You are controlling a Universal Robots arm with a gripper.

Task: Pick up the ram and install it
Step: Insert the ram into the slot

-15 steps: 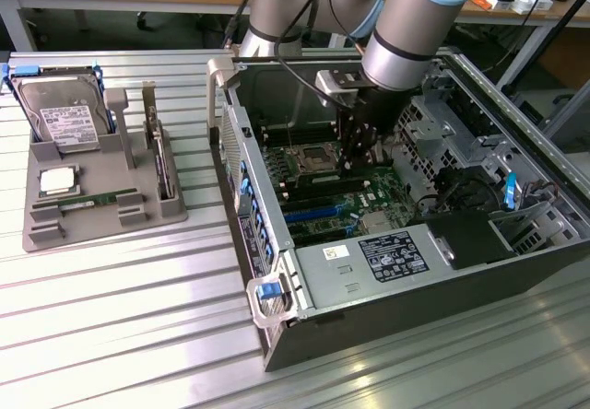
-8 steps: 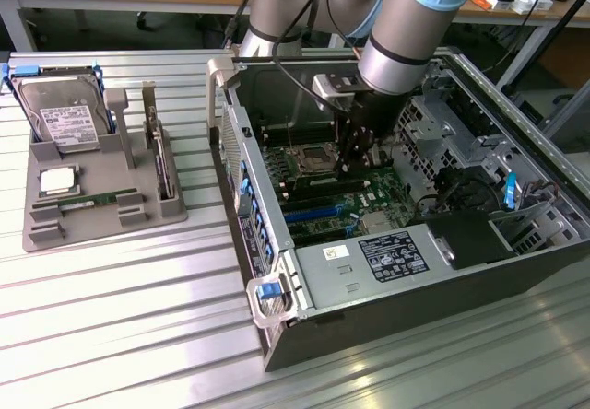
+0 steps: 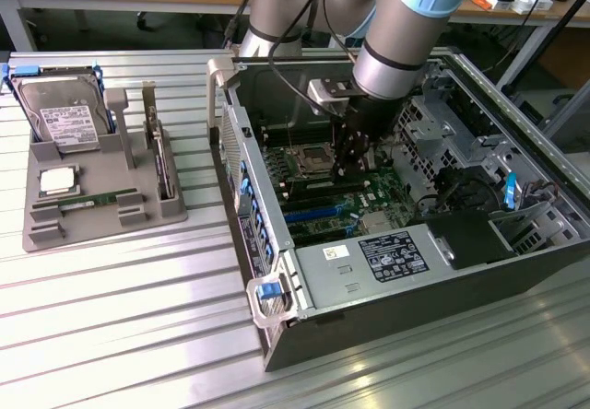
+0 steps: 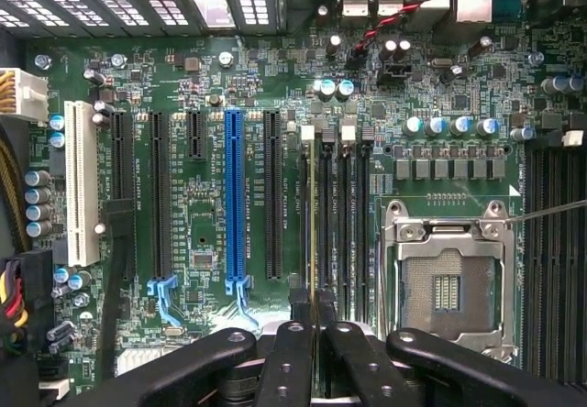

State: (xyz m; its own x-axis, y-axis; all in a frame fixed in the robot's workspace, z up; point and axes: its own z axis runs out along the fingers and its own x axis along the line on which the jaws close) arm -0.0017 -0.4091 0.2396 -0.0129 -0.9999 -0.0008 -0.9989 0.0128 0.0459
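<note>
Arm reaching straight down into the open computer case [image 3: 277,271], gripper [image 4: 314,311] clamped on the ram [image 4: 313,214].

Wrist vertical above the green motherboard [image 4: 211,242]; fingers [image 4: 287,352] pressed close together on the thin edge of the ram, seen edge-on as a narrow yellowish line running straight out from the fingertips, long axis along the black memory slots [image 4: 335,214]; ram lined up over the slot nearest the blue slot [image 4: 235,205], whether seated cannot tell; empty processor socket [image 4: 447,283] just beside the gripper; well away outside the case, grey tray [image 3: 46,229] holding a hard drive [image 3: 63,114], a square chip [image 3: 57,181] and another green stick [image 3: 88,201].
</note>
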